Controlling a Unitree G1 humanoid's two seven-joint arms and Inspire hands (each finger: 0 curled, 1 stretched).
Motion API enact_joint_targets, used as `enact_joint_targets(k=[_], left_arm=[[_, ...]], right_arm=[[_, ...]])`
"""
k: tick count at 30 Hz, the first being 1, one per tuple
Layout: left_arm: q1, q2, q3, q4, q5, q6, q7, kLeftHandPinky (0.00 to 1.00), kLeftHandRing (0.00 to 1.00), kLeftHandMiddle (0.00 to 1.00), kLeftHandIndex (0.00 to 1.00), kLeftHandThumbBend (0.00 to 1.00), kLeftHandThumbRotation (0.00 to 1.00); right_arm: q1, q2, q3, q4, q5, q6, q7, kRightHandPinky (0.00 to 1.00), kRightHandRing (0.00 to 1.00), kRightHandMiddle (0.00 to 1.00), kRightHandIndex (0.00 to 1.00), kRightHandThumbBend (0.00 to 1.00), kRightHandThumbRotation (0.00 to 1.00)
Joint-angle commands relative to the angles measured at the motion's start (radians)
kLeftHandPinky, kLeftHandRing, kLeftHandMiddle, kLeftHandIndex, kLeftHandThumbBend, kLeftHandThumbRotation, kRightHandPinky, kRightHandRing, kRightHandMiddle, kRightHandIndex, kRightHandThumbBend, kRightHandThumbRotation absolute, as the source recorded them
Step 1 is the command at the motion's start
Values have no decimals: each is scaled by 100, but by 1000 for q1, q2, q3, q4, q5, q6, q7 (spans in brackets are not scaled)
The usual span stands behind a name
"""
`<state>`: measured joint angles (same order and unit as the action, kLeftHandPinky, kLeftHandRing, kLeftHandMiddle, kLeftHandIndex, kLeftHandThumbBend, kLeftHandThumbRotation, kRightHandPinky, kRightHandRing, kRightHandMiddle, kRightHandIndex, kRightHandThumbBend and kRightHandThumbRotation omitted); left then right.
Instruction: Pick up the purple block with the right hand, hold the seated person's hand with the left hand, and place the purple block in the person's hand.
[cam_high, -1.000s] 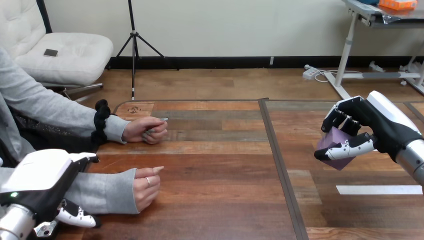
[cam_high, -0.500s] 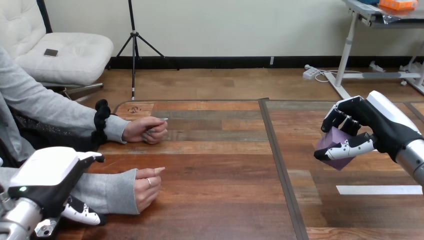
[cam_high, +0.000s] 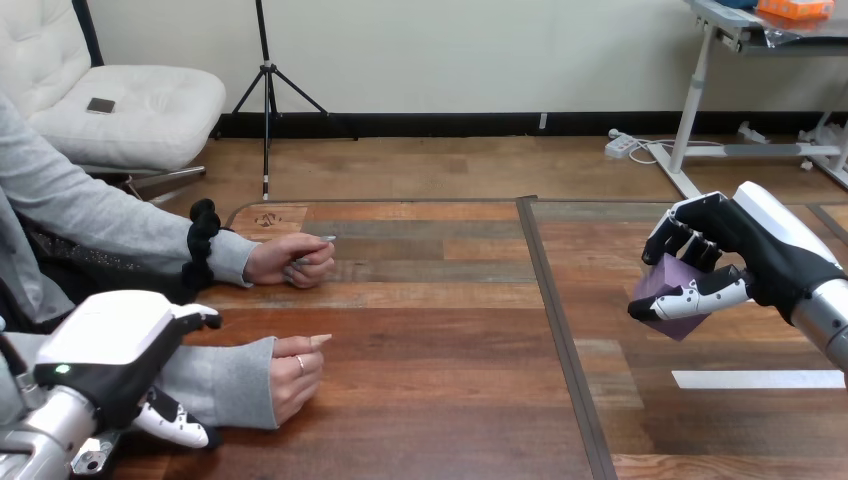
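Purple block (cam_high: 662, 285) is pinched in right hand (cam_high: 745, 245), held above counter (cam_high: 450, 400). Left hand (cam_high: 110, 350) is set over person's sleeve (cam_high: 225, 385) — grip can't be told; it should be eased fwd onto person's nearer hand (cam_high: 295, 378), closed gently.

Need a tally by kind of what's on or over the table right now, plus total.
Robot hands: 2 (left robot hand, right robot hand)
Person's hands: 2 (far hand, near hand)
Purple block: 1, in the right robot hand
White tape strip: 1
Total: 6
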<state>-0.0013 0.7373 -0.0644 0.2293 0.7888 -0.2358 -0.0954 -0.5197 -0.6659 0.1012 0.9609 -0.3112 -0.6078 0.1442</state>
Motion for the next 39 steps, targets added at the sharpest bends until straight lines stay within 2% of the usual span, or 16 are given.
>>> enact_joint_targets(k=[1,4,13,20,25,30,39], left_arm=[[-92,32,-21,27,-12,-24,1,76,79,80,79,100,20],[-105,34,-29,42,-14,-39,-2,75,78,80,79,100,19],[-137,36,-48,84,-33,-69,-32,73,76,78,77,100,19],[-162,25,-61,105,-56,-40,-93,69,74,76,75,100,16],[-171,19,-67,117,-58,-31,-104,62,72,74,73,100,12],[-177,21,-80,105,-56,-8,-137,54,67,71,71,100,8],[-183,23,-102,98,-36,17,-142,47,59,64,65,98,3]], right_arm=[[-63,-28,-32,-19,28,-24,4,37,39,43,43,83,0],[-65,-28,-33,-12,29,-33,6,37,39,43,43,83,0],[-62,-31,-33,-30,22,-14,2,37,39,43,43,83,0],[-58,-31,-36,-40,24,-4,4,37,39,43,43,83,0],[-60,-32,-37,-37,26,-11,8,37,40,43,43,83,0],[-60,-32,-38,-38,26,-14,6,37,39,43,43,83,0],[-58,-32,-42,-45,29,-3,10,37,40,43,43,82,0]])
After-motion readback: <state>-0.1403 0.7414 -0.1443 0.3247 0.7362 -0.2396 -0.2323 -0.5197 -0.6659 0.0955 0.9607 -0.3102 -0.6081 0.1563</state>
